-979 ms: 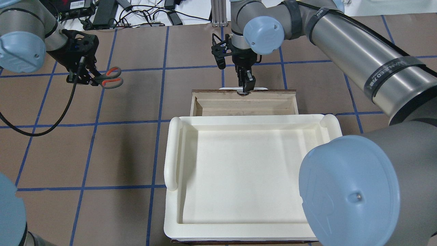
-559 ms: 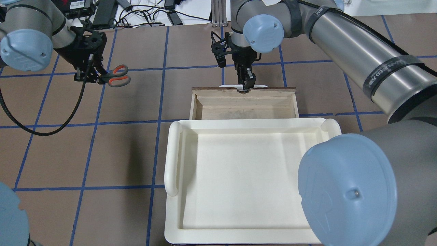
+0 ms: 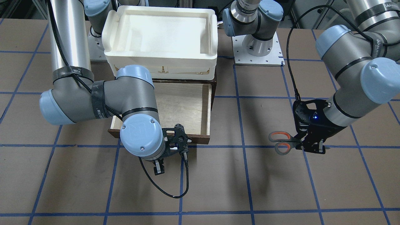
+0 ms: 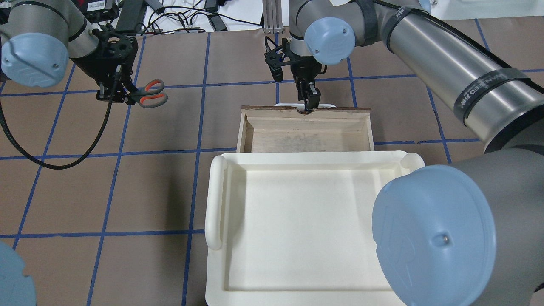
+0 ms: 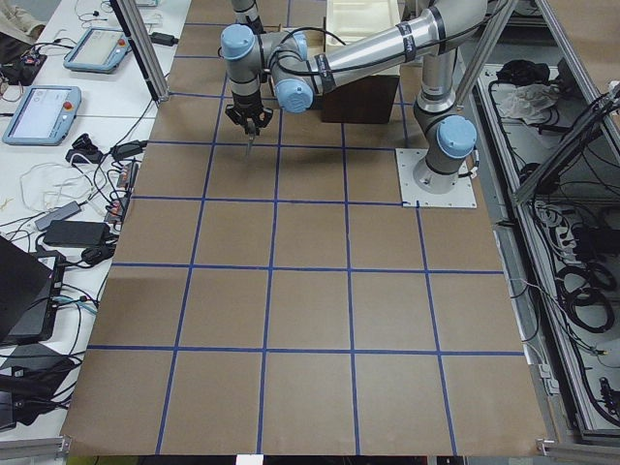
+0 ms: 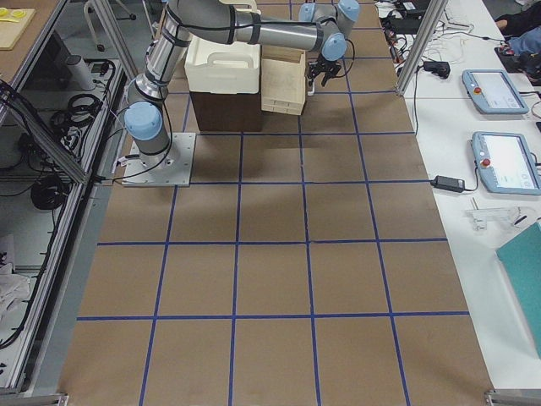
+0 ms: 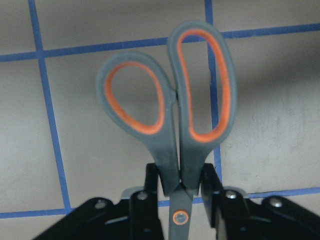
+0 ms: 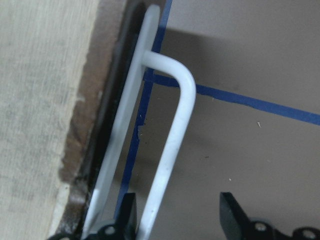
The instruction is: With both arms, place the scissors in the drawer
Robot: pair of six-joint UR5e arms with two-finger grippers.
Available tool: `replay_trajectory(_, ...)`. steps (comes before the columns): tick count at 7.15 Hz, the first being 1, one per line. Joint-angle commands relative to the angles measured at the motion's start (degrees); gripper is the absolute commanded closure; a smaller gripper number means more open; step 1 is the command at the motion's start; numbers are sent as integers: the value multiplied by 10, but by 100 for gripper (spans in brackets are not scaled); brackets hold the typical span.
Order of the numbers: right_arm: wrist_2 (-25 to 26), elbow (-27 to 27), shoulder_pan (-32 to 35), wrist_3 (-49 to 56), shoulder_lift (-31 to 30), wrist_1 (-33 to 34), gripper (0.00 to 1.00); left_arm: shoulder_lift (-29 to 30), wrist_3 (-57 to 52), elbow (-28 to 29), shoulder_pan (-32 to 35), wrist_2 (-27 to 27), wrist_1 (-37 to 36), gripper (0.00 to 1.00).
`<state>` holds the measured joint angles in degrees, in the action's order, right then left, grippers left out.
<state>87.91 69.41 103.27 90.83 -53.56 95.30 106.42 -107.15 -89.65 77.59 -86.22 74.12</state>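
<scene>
To the left of the drawer, the left gripper (image 4: 124, 97) hangs above the brown surface with its fingers (image 7: 152, 187) closed hard on the scissors (image 4: 149, 93). The grip falls on the shanks just below the handle loops, close to the pivot screw. The grey, orange-lined loops project rightward, toward the middle of the worktop; the blades lie beneath the gripper body and cannot be inspected. The scissors are held clear of the surface, outside the drawer (image 4: 244, 129) and well apart from it.

At mid-worktop, the drawer stands pulled out toward the far edge, its pale plywood floor exposed between pale wooden side walls. The right gripper (image 4: 311, 104) sits at the centre of the drawer front, on the white bar handle (image 8: 172, 145). Its fingers (image 8: 231, 215) stand apart and straddle the bar. The bar runs close against one finger, with a clear gap to the other, so nothing is clamped.

Toward the robot-side edge, a cream-white plastic tray (image 4: 214, 195) rests on top of the unit from which the drawer extends.
</scene>
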Motion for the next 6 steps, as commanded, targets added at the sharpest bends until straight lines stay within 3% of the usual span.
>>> replay_trajectory(1, -18, -1, -1, -35, -4, 29, 0, 0, 2, 0, 1, 0, 2, 100)
replay_trajectory(4, -15, -12, -2, -38, -41, 29, 0, -3, 2, 0, 1, 0, 8, 100)
replay_trajectory(6, -15, -6, -14, -39, -101, -13, 0, 0, 3, 0, 1, 1, 8, 100)
